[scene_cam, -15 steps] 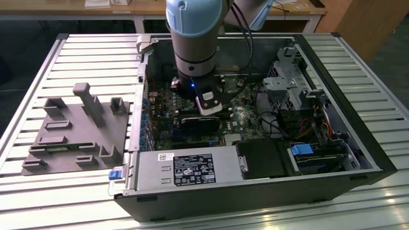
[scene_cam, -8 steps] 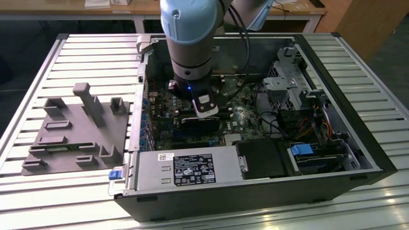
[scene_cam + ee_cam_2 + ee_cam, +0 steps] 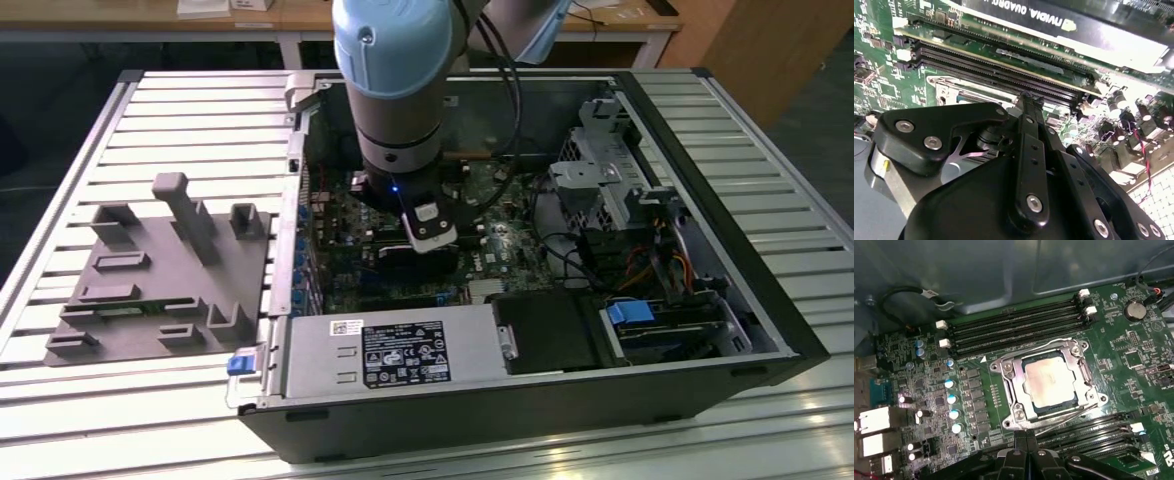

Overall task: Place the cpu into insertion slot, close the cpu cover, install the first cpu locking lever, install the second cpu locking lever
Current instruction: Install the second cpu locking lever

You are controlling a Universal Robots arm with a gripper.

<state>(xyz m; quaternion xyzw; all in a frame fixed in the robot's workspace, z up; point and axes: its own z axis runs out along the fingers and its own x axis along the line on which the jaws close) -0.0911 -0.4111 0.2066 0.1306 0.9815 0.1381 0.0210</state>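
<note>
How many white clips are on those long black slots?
8 clips: two at each end of the bank by the case wall, two at each end of the bank by the gripper.

Cpu (image 3: 1049, 384): dull silver-grey metal top, matt, faint brownish smear. Cpu cover (image 3: 1015, 390): bright bare metal frame, glossy, catches light at the screws. Circuit board (image 3: 1134, 347): green, slight sheen. Memory slots (image 3: 1014, 327): black plastic, white plastic end clips. Gripper (image 3: 1026, 102): black links, semi-matt, smooth, shiny metal screw heads. Case wall (image 3: 979, 270): grey sheet metal, matt. Fixture block (image 3: 160, 270): grey matt plastic look.
</note>
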